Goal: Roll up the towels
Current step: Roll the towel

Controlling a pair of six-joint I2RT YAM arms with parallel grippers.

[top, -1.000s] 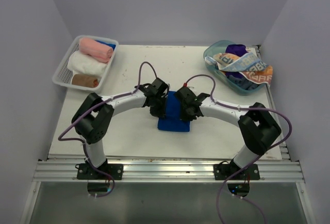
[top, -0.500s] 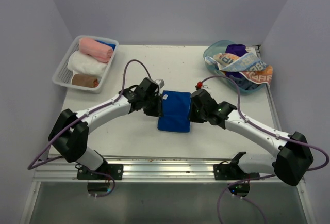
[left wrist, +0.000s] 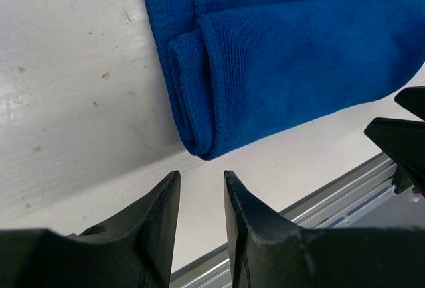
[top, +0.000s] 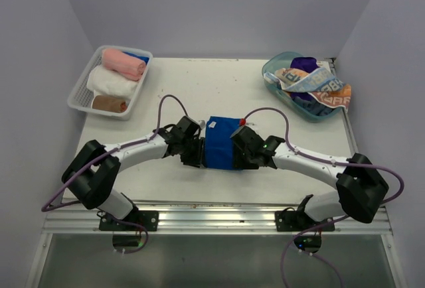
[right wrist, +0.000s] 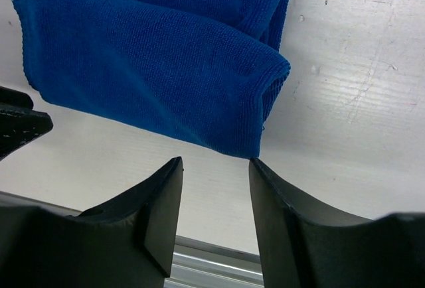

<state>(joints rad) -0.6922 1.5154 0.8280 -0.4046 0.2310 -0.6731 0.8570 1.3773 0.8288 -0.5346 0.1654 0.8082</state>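
Finding: the blue towel [top: 219,143] lies on the table [top: 166,185] between the two grippers, with a doubled-over lip along its near edge.

Left gripper [left wrist: 201,176]: the fingers stand a little apart with nothing between them. The corner of the lip lies just ahead of the fingertips and clear of them, and the cloth runs off to that gripper's right.

Right gripper [right wrist: 216,163]: the fingers stand wider apart, also empty. The other corner of the lip lies just ahead of them, untouched, and the cloth runs off to its left.

Assessment: we judge the roll to be barely begun, and the step in hand to be a fresh hold on the lip.

Recommendations:
- Bring each gripper forward until every layer of the lip sits between its fingers, not the top ply alone.
- Close both at equal depth, or the roll will skew.
- Turn the lip over and away in step, keeping it low so the turn stays tight.
- Avoid dragging the flat part across the table.

Other towels lie well ahead of both grippers, rolled in the white basket [top: 78,93] and loose in the teal tub [top: 269,74].
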